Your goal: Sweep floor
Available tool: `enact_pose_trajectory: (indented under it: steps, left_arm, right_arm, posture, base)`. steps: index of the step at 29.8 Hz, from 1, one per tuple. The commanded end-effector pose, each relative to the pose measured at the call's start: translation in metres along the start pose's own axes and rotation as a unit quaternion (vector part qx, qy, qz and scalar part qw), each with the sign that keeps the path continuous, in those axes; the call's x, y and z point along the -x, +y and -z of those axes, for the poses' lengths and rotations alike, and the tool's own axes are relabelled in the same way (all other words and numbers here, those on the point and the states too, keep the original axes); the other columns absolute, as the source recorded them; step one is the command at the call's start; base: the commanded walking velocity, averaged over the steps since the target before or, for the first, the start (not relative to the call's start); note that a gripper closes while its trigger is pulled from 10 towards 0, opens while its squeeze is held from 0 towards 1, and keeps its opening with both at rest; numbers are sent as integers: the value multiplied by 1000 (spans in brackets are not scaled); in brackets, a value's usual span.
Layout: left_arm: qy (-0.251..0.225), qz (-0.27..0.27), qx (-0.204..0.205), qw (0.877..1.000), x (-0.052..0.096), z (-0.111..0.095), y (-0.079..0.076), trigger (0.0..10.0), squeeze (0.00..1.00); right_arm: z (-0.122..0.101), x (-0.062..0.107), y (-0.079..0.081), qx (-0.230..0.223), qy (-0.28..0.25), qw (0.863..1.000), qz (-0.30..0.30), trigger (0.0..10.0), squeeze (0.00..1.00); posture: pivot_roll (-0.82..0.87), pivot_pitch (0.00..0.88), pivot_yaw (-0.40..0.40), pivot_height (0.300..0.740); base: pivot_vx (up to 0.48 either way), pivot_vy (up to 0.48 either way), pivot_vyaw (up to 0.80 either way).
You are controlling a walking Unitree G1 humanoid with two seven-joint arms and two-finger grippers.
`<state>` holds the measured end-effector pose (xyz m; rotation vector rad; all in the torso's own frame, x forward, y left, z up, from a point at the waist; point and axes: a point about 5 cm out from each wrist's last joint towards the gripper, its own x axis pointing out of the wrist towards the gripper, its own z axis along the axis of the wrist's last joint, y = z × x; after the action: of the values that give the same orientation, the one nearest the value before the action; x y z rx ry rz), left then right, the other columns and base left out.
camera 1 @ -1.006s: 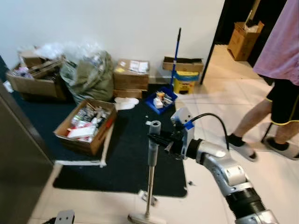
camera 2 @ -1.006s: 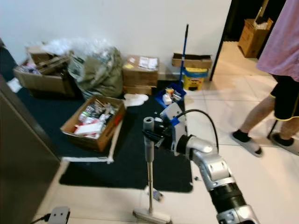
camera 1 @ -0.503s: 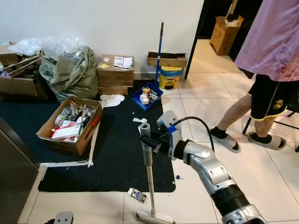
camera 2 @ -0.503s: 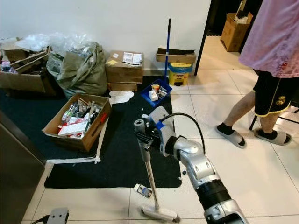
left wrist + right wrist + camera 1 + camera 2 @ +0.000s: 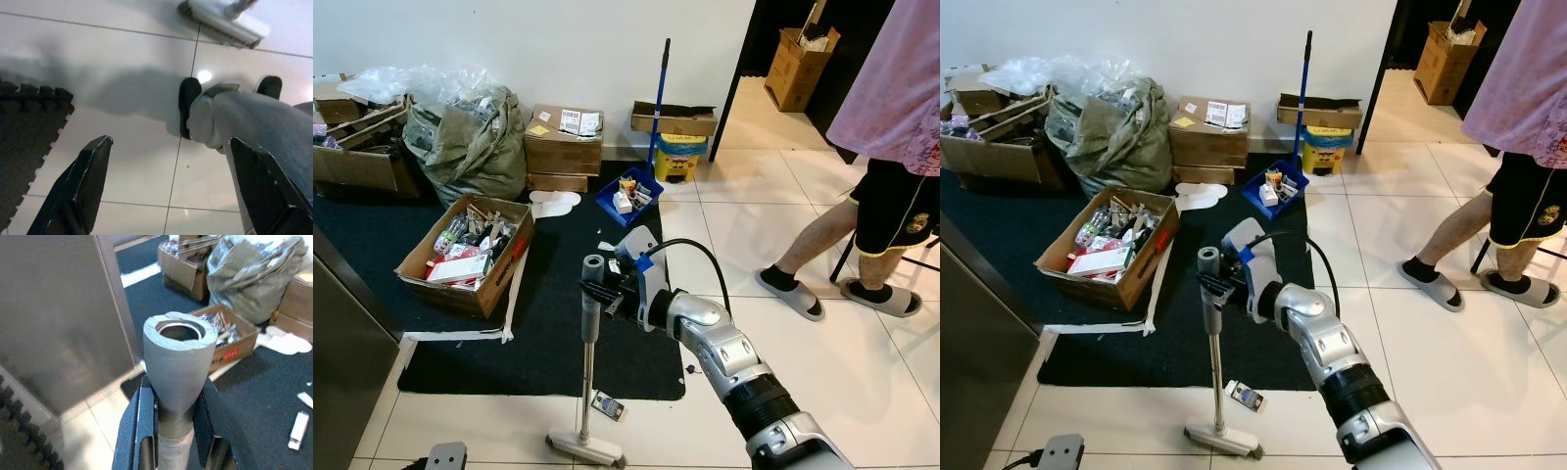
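Broom (image 5: 586, 382) stands nearly upright on the white tile floor (image 5: 773, 323), its flat head at the near edge of the dark mat (image 5: 558, 323), with a small packet (image 5: 606, 405) lying just beside the head. At far left sit open cardboard boxes and a grey-green bag (image 5: 465, 132) against the wall, then an open carton of clutter (image 5: 465, 257) on the mat. The left gripper (image 5: 166, 186) hangs low over the tiles, its fingers spread apart and holding nothing. Mid-scene, the right gripper (image 5: 597, 297) is clenched around the broom's grey foam grip just below its top. Behind stand a blue-handled tool (image 5: 656, 103) and a blue tray (image 5: 628, 194). At right, a person's legs (image 5: 847, 235) in sandals stand on the tiles.
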<state>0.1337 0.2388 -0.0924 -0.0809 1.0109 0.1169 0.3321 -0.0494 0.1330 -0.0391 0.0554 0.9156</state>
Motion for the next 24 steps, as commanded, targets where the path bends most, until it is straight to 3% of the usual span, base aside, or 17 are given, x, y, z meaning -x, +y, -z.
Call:
enact_pose_trajectory:
  steps: [1,5,7,13,14,19,22,24]
  left_arm:
    - [15,-2,4,1000,3,10,3,10000,0]
    - [25,-6,6,1000,7,22,9,10000,0]
    - [35,-13,7,999,12,34,15,10000,0]
    - [39,-17,10,999,16,41,19,10000,0]
    - [37,-19,12,999,18,44,21,10000,0]
    - [34,-22,15,999,20,47,24,10000,0]
    - [32,-26,16,999,21,47,27,10000,0]
    - [31,-26,17,999,21,47,27,10000,0]
  right_arm:
    - [-5,-2,-1,3,-17,1000,3,10000,0]
    - [1,-6,7,4,-47,999,2,10000,0]
    - [8,-8,17,31,-60,998,-17,10000,0]
    - [10,-10,23,63,-75,995,-33,10000,0]
    - [8,-13,26,92,-78,992,-43,10000,0]
    - [0,-17,23,150,-80,984,-48,10000,0]
    - [-17,-22,11,214,-81,973,-30,10000,0]
    - [-22,-23,6,224,-83,971,-24,10000,0]
  posture:
    - [-10,140,-17,740]
    - [28,202,-14,740]
    - [55,231,-5,740]
    - [72,251,-2,740]
    - [91,268,-2,740]
    - [101,275,4,740]
    - [98,270,10,740]
    - [97,270,10,740]
  base:
    - [0,0,0]
    - [0,0,0]
    - [0,0,0]
    - [0,0,0]
    - [0,0,0]
    - [0,0,0]
    - [0,0,0]
    - [0,0,0]
